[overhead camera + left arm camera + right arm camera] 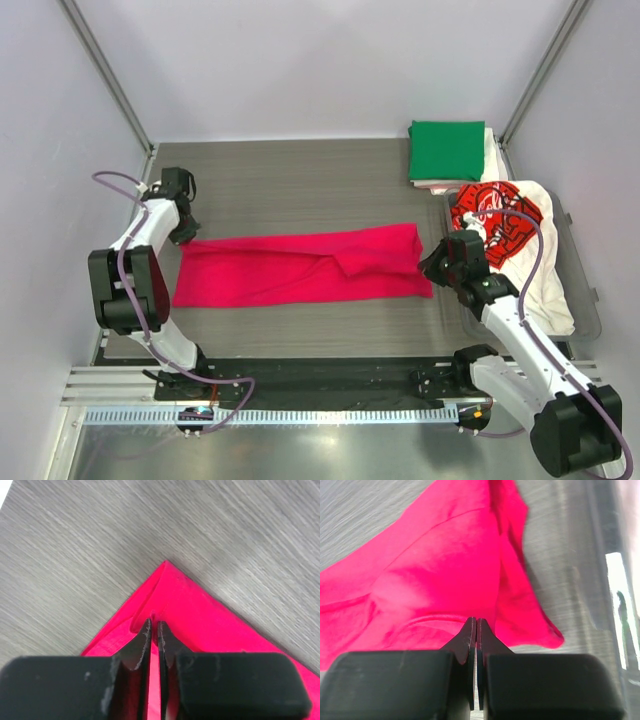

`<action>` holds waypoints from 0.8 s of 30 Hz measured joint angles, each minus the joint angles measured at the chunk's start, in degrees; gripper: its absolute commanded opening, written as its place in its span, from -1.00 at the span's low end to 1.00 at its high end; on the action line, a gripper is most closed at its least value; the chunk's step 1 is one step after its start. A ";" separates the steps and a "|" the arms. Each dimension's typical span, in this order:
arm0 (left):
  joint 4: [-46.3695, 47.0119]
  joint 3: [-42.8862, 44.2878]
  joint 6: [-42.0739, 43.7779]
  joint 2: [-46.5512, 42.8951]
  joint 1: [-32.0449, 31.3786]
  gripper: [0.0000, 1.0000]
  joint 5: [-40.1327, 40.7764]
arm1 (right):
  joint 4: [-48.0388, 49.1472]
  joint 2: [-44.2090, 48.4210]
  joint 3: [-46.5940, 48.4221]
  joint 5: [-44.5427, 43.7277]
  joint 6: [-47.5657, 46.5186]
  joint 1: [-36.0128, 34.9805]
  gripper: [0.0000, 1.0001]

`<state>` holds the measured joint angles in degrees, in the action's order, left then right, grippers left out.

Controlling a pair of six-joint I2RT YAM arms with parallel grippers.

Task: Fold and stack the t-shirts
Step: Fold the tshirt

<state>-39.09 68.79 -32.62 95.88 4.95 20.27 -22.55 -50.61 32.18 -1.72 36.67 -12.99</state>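
Pinching both ends of red shirt (300,268), a folded strip across frame centre on desk (300,190). Left gripper (154,622) clamped narrow on left corner; right gripper (476,620) clamped on right hem. Risk: shallow bite, layer slips on lift, fold opens.

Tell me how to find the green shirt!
Look at the gray table and go to its far right corner. A folded green shirt sits there on top of pale folded ones. It's the only green one: the long shirt in the middle is pink-red, and the white shirt has a red-black picture.
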 measured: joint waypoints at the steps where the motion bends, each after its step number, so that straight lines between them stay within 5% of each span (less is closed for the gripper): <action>1: -0.13 0.00 0.04 -0.04 -0.02 -0.84 0.31 | -0.11 0.52 -0.55 -0.70 0.50 0.00 -0.97; 5: -1.14 -0.52 0.11 -0.04 -0.02 -0.57 1.36 | -1.01 1.90 -2.32 -3.15 2.47 0.00 -0.98; 6: -1.51 -0.70 0.04 -0.04 -0.02 -0.35 1.64 | -1.38 2.01 -2.56 -3.67 2.91 0.00 -0.98; 7: -1.99 -0.79 0.20 -0.04 0.00 0.18 1.90 | -1.73 2.03 -2.69 -4.09 3.26 0.00 -0.96; 10: -2.43 -1.60 -0.44 -0.55 0.31 0.62 2.69 | -2.95 2.58 -2.93 -5.42 4.33 0.00 -0.47; 11: -2.49 -2.14 -0.55 -1.07 0.50 0.63 2.82 | -3.19 2.93 -2.95 -5.81 4.66 0.00 -0.06; 14: -3.10 -2.78 -0.94 -2.71 1.33 0.62 3.45 | -3.67 4.31 -2.97 -6.49 5.05 0.00 0.22; 24: -2.49 -2.78 -0.87 -6.73 -1.38 0.51 2.89 | -1.53 7.21 -4.59 -3.10 5.33 0.00 0.19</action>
<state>-41.58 66.02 -33.50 89.14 3.57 23.16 -24.08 -43.40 27.59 -4.82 42.00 -12.99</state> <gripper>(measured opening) 0.767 0.607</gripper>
